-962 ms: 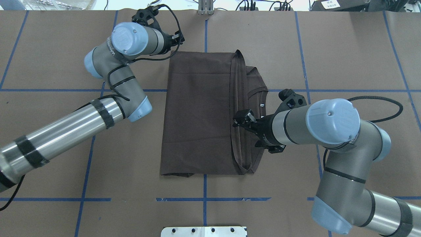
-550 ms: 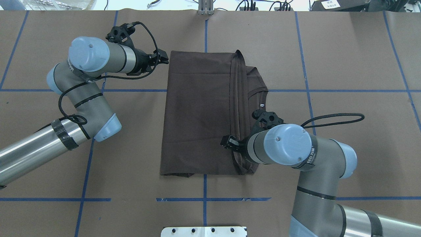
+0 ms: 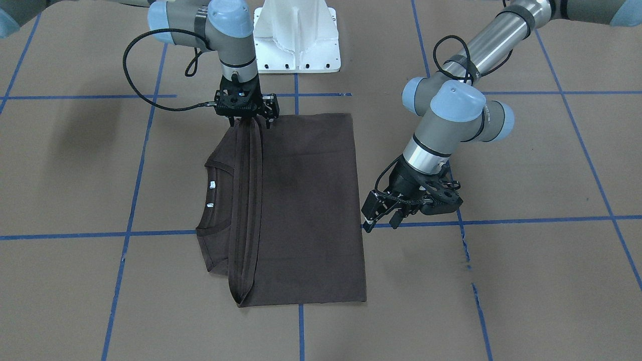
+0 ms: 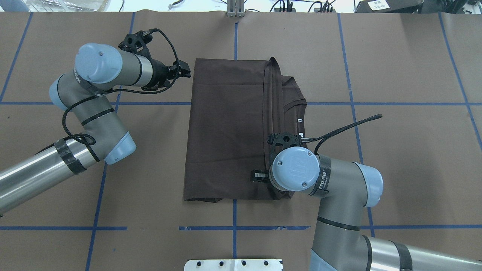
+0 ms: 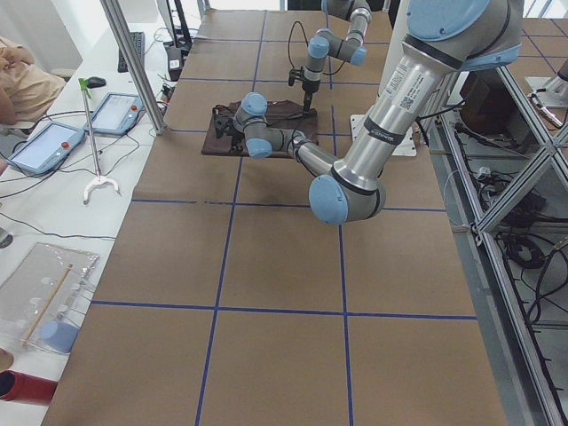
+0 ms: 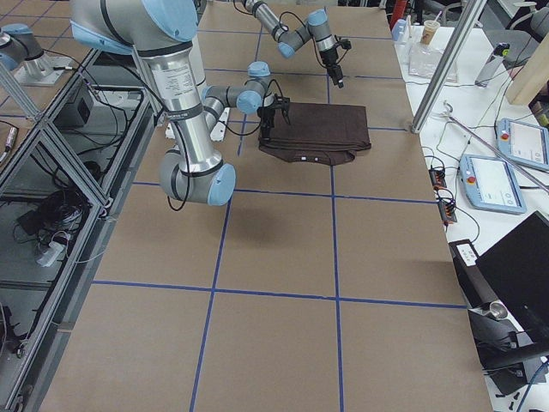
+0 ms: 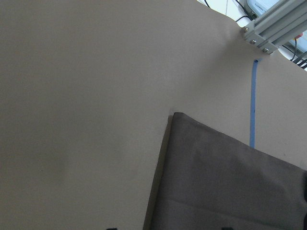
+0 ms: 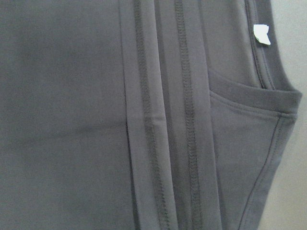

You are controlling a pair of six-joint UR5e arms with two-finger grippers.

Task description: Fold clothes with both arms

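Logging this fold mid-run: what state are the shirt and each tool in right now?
T-shirt: folded into a rectangle, flat on the table, collar exposed.
Left tool: open, empty, beside the shirt's edge.
Right tool: pointing down at the folded hem; open.

Right tool [image 3: 249, 122] swung vertical over T-shirt [image 4: 226, 124]; left tool [image 4: 183, 71] withdrew.

left arm [image 4: 97, 124] elbow bent, wrist angled down, jaws parted, right arm [image 4: 339, 177] wrist pointing down, jaws parted

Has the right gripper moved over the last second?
Yes. In the overhead view the right gripper has travelled down the folded band of the shirt, from beside the collar towards the shirt's near edge.
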